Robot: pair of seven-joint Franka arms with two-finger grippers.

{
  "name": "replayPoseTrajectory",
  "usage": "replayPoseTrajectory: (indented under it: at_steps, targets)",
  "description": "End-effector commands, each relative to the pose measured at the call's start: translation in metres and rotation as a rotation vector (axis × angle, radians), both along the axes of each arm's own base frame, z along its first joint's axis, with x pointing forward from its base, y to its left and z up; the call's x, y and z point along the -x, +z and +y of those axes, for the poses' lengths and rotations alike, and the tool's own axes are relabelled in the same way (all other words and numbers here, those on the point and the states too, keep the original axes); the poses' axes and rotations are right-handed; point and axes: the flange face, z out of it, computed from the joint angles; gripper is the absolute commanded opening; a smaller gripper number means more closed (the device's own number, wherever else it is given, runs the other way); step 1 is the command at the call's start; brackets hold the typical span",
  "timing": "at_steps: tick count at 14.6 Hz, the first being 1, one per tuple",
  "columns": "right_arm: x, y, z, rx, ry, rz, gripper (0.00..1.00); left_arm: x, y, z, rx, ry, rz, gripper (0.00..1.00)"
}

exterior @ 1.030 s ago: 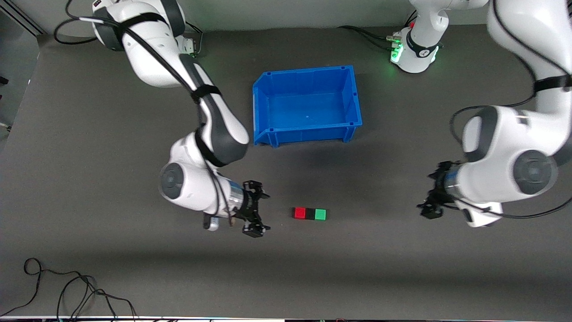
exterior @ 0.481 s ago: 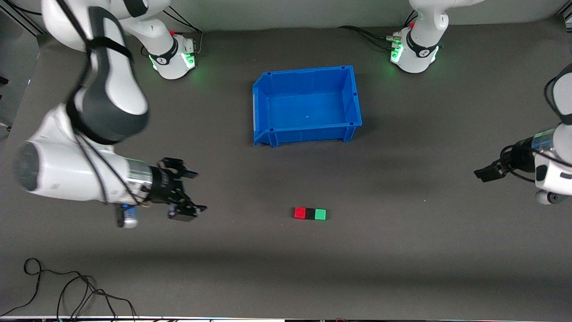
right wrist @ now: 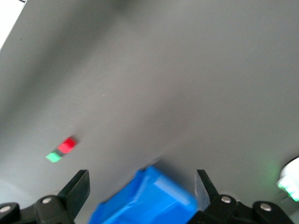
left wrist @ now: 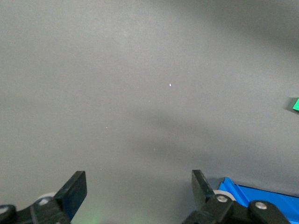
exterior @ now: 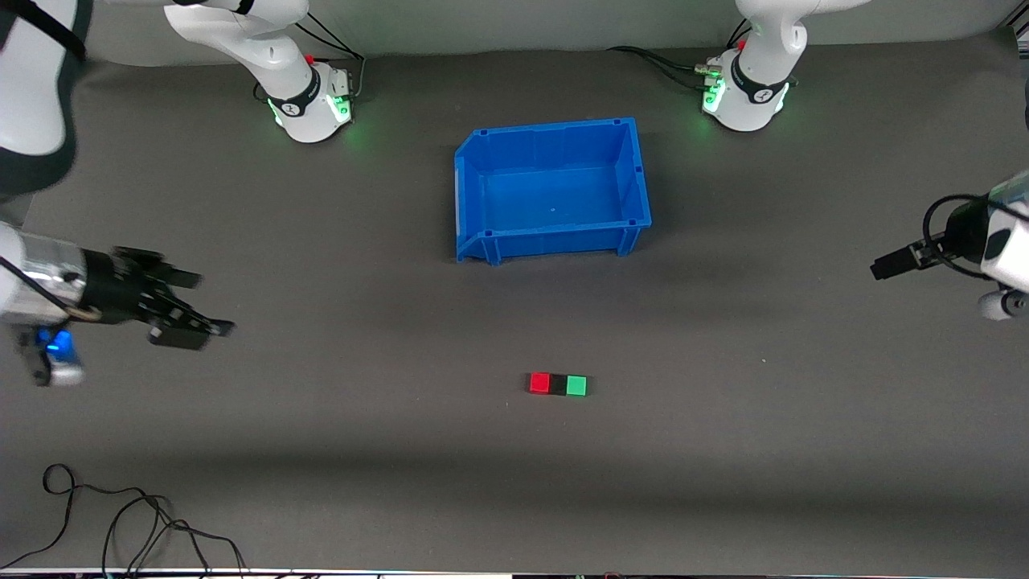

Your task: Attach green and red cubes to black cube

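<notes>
The red cube (exterior: 539, 383), black cube (exterior: 558, 384) and green cube (exterior: 576, 385) lie touching in one row on the dark table, black in the middle, nearer the front camera than the blue bin. My right gripper (exterior: 202, 305) is open and empty over bare table at the right arm's end. Its wrist view (right wrist: 141, 186) shows the red cube (right wrist: 68, 144) and green cube (right wrist: 53, 157) far off. My left gripper (exterior: 888, 265) is open and empty over bare table at the left arm's end. Its wrist view (left wrist: 138, 186) shows a sliver of the green cube (left wrist: 295, 103).
An empty blue bin (exterior: 473, 201) stands mid-table between the cubes and the arm bases; it also shows in the right wrist view (right wrist: 145, 198) and the left wrist view (left wrist: 254, 193). Black cables (exterior: 120, 523) lie at the table's front corner at the right arm's end.
Both grippers have swung away from the cube row, each toward its own end of the table. The three cubes have not moved.
</notes>
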Motion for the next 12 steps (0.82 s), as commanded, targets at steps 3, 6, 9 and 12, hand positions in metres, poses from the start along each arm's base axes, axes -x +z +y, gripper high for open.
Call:
replayPoseTrajectory:
  at_steps: [3, 6, 9, 12]
  targets:
    - [0.03, 0.029, -0.048, 0.079, 0.287, -0.021, 1.0, 0.029, 0.015, 0.028, -0.018, -0.163, 0.0, 1.0]
    - [0.036, 0.035, -0.077, 0.064, 0.415, -0.037, 1.0, 0.031, 0.02, 0.039, 0.05, -0.197, 0.033, 1.0]
    - [0.042, 0.038, -0.082, 0.074, 0.425, -0.034, 1.0, 0.01, 0.036, 0.015, 0.054, -0.249, 0.002, 1.0]
    - [0.042, 0.034, -0.079, 0.073, 0.43, -0.025, 1.0, 0.004, 0.052, -0.01, -0.012, -0.304, -0.085, 1.0]
